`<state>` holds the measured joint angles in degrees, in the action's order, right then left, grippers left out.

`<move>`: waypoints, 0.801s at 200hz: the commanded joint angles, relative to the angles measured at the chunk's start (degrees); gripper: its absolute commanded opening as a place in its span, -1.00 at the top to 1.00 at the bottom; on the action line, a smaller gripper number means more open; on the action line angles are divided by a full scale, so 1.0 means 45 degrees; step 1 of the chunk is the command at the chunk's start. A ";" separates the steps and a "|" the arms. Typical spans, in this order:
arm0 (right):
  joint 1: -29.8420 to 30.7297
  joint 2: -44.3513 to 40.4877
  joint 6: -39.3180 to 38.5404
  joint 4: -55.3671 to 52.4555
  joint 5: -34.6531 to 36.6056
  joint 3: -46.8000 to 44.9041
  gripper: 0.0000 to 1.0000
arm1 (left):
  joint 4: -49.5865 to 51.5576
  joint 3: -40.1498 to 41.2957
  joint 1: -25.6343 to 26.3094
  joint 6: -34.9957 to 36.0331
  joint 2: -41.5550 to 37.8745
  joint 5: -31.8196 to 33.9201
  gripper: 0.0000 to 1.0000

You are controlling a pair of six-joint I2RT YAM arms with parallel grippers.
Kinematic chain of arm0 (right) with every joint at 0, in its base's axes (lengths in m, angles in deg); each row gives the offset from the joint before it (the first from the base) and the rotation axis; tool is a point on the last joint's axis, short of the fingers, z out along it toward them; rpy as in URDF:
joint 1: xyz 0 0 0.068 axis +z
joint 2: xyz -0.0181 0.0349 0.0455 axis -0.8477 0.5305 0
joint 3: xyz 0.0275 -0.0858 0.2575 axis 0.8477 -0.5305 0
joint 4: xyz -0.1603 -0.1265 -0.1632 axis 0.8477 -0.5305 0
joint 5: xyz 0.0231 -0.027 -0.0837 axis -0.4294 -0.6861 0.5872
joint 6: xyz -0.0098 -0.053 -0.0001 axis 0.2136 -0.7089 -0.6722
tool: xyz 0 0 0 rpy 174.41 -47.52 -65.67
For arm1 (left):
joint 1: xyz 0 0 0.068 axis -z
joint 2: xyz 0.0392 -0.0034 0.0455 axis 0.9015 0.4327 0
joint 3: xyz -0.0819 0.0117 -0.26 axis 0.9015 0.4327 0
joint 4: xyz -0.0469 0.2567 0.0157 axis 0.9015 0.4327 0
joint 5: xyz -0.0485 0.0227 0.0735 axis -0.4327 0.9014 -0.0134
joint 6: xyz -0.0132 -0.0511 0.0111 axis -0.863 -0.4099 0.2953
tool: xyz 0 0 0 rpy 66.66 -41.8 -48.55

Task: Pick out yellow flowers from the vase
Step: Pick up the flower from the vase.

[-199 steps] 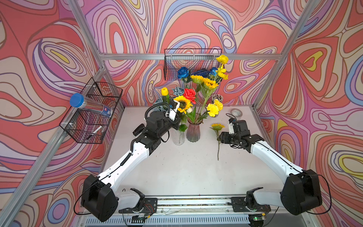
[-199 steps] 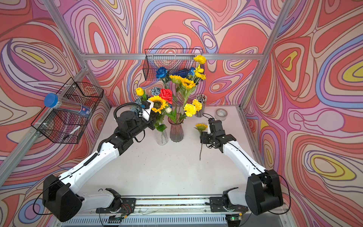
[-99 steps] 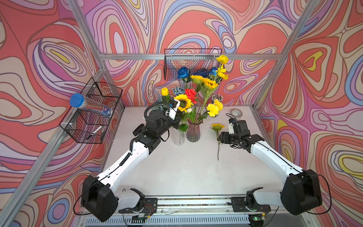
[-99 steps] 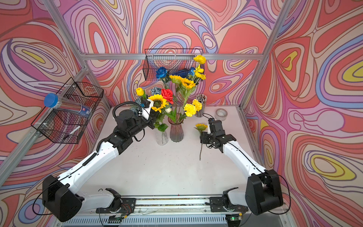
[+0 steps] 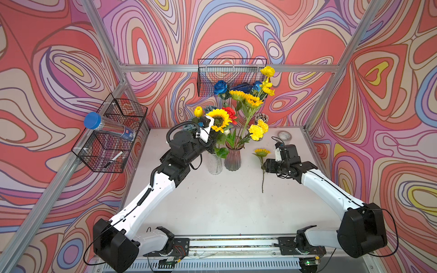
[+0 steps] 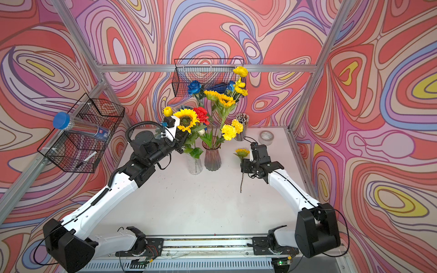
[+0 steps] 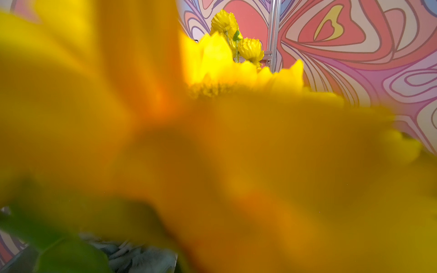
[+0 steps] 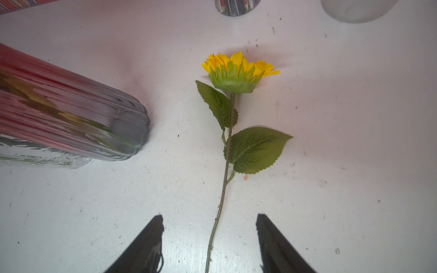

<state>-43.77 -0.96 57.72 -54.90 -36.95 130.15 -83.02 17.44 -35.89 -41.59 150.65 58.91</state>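
A big yellow sunflower [image 5: 218,119] [image 6: 186,120] stands high above the clear vase [image 5: 214,163] [image 6: 195,164]. My left gripper [image 5: 212,139] [image 6: 182,139] is just under its head, shut on its stem, with the fingers buried in leaves. Blurred sunflower petals [image 7: 212,165] fill the left wrist view. More yellow flowers rise from the purple vase [image 5: 233,160]: sunflowers [image 5: 250,100] and carnations [image 5: 256,131]. A yellow tulip bud [image 5: 198,111] sits behind the left wrist. One small sunflower [image 5: 261,152] [image 8: 236,71] lies on the table, and my right gripper [image 5: 268,165] [image 8: 209,216] hangs open over its stem.
Blue roses [image 5: 220,87] and a red rose [image 5: 230,113] stand among the yellow flowers. A tape roll [image 5: 285,136] and a cup of pencils [image 5: 261,117] sit at the back right. Wire baskets hang on the back wall [image 5: 231,75] and the left wall [image 5: 111,139].
The left gripper has risen a little, and the big sunflower has gone up with it. The right arm has not moved.
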 commanded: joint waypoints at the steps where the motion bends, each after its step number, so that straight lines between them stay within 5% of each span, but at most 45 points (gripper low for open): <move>1: -0.0062 0.0046 -0.0053 0.0117 -0.0089 -0.0059 -0.32 | -0.0392 -0.0437 0.0038 -0.0119 -0.0012 -0.0313 0.85; 93: -0.0062 -0.0119 -0.0053 0.0058 -0.0001 -0.0159 -0.33 | -0.0634 0.0070 0.0026 0.0007 0.0832 -0.0150 0.80; 129: -0.0067 -0.0128 -0.0047 0.0097 -0.0003 -0.0211 -0.34 | -0.0712 0.0167 0.0037 0.0024 0.0794 -0.0056 0.63; 160: -0.0064 -0.0108 -0.0024 0.0117 -0.0092 -0.0234 -0.34 | -0.0797 0.0050 0.0022 -0.0054 0.0828 -0.0014 0.28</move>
<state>-43.74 -0.96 57.72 -54.90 -36.93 129.84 -83.83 17.61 -35.89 -41.72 154.22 58.91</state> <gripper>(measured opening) 0.668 0.302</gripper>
